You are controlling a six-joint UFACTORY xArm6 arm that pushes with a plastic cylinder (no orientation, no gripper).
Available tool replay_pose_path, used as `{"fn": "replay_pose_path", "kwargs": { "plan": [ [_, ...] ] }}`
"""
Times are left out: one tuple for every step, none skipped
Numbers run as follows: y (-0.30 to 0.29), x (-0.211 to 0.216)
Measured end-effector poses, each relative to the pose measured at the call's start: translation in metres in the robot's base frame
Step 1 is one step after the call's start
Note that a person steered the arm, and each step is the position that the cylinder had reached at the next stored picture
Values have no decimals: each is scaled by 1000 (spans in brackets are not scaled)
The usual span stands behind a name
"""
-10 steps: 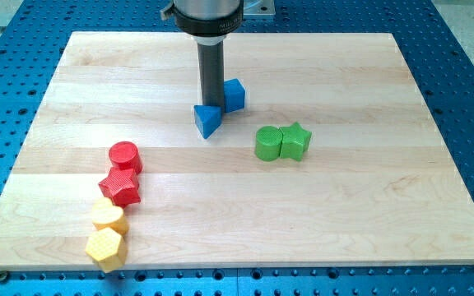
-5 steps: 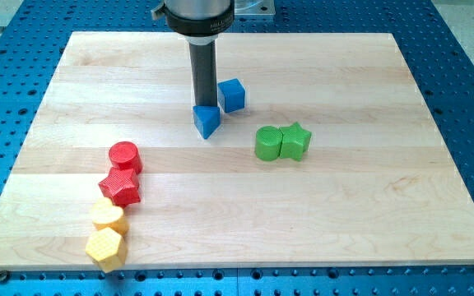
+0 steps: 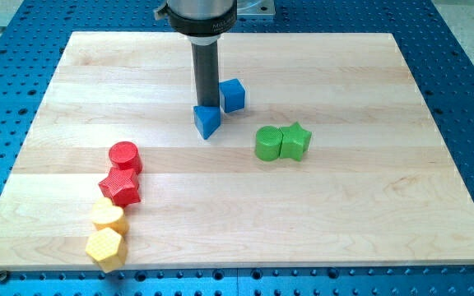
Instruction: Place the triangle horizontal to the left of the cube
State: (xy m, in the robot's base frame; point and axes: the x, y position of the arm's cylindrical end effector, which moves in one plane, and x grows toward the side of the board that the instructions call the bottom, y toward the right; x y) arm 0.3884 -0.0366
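A blue triangle (image 3: 207,122) lies on the wooden board (image 3: 344,189) near the view's top centre. A blue cube (image 3: 233,95) stands just up and to the right of it, with a small gap between them. My tip (image 3: 206,106) rests at the triangle's top edge, to the left of the cube. The rod comes straight down from the view's top.
A green cylinder (image 3: 267,143) and a green star (image 3: 295,141) touch each other to the right of the triangle. At the lower left stand a red cylinder (image 3: 125,155), a red star (image 3: 121,187), a yellow heart-like block (image 3: 108,215) and a yellow hexagon (image 3: 105,247).
My tip moved a little to the left, off the cube's side, and now stands over the triangle's top edge. The triangle shifted very slightly left. In the last half second nothing moved.
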Motion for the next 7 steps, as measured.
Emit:
{"fn": "replay_pose_path", "kwargs": {
  "plan": [
    [7,0],
    [13,0],
    [-2,14],
    [36,-2],
    [77,43],
    [52,85],
    [26,87]
  ]
}}
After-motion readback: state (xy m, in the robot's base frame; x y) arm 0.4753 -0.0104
